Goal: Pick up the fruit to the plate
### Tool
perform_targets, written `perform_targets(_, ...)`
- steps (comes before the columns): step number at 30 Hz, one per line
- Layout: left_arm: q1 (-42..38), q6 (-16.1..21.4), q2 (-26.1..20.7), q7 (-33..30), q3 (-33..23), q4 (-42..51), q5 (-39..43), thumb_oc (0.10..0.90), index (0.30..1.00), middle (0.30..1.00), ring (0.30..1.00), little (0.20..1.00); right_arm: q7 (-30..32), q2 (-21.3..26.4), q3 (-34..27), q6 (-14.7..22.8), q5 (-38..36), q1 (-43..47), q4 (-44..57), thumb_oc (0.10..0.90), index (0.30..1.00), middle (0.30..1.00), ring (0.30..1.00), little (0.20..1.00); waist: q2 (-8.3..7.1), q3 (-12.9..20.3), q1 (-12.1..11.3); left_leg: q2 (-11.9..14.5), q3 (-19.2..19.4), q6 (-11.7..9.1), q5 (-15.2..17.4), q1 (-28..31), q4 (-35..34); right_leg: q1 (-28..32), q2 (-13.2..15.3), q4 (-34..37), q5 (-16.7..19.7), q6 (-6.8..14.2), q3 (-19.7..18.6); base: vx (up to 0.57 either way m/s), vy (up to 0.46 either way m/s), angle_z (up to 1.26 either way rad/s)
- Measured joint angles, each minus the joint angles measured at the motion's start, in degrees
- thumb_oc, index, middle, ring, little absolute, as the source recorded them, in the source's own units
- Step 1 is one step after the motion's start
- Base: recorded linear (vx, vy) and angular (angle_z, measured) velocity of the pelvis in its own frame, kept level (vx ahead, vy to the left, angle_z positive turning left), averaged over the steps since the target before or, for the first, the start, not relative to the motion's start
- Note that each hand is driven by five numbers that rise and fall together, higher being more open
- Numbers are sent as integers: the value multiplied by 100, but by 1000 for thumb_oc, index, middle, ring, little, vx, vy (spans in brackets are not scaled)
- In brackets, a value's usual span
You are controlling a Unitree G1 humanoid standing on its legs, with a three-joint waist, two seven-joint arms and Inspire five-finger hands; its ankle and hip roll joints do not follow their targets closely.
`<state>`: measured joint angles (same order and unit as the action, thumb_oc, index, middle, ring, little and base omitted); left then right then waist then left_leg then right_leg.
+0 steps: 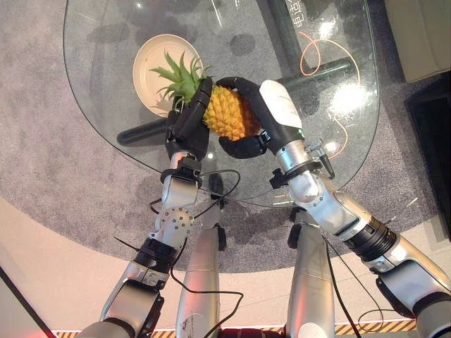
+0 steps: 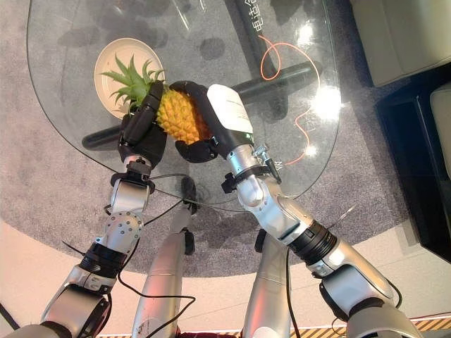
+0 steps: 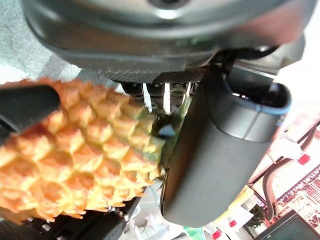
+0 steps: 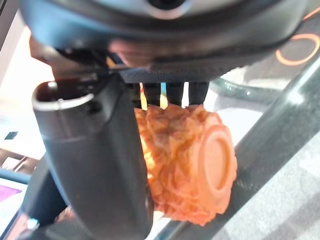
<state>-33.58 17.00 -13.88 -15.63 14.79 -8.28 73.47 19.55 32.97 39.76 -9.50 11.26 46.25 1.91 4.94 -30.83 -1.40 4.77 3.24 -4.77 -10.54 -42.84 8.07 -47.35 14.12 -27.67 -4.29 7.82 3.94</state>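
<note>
Pickup's done I'd say: only the right hand (image 1: 255, 118) curls around the orange plastic pineapple (image 1: 227, 111), held just beside the round cream plate (image 1: 149, 62), so only placing remains.

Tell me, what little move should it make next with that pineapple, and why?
Probably carry it a bit further toward the plate. Only the right hand is curled round the pineapple; its leafy crown already hangs over the plate's rim, but its body is beside the plate, over bare glass table.
</note>
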Motion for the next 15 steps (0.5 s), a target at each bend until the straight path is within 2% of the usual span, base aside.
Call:
perform_targets(7, -1, 199, 9, -11, 10, 2, 4, 800, 900, 900, 900, 900, -140, 109, 64, 4, 12, 69, 133, 100, 300, 300, 300, 200, 0, 0, -7, -2, -17, -2, -8, 0, -4, 5, 3, -4, 0, 0, 14, 0, 0, 0)
perform_targets(8, -1, 256, 17, -11, 9, 2, 4, 657, 778, 778, 778, 757, -142, 110, 73, 4, 11, 80, 136, 100, 300, 300, 300, 200, 0, 0, -6, -2, -18, -2, -8, 0, -5, 5, 3, -4, 0, 0, 15, 0, 0, 0)
perform_targets(9, -1, 292, 24, -11, 10, 2, 4, 375, 535, 535, 535, 475, -142, 109, 73, 5, 11, 84, 138, 100, 300, 300, 300, 200, 0, 0, -9, -3, -18, -2, -8, 0, -5, 5, 3, -4, 0, 0, 15, 0, 0, 0)
perform_targets(10, -1, 343, 37, -10, 12, 2, 4, 180, 368, 368, 368, 280, -141, 109, 73, 6, 11, 86, 146, 100, 300, 300, 300, 200, 0, 0, -10, -3, -20, -2, -8, -1, -5, 6, 3, -4, 0, 0, 15, 0, 0, 0)
perform_targets(11, 0, 434, 70, -9, 17, 2, 4, 100, 300, 300, 300, 200, -141, 109, 71, 17, 11, 88, 155, 100, 300, 300, 300, 200, 0, 0, -11, -3, -23, -2, -9, -1, -6, 6, 3, -3, 0, 0, 17, 0, 0, 0)
perform_targets(15, 2, 662, 181, 6, 28, 2, -8, 100, 300, 300, 300, 200, -141, 101, 74, 33, 15, 113, 168, 100, 300, 300, 300, 200, 0, 0, -11, -4, -26, -3, -9, -1, -8, 7, 3, -3, 0, 0, 20, 0, 0, 0)
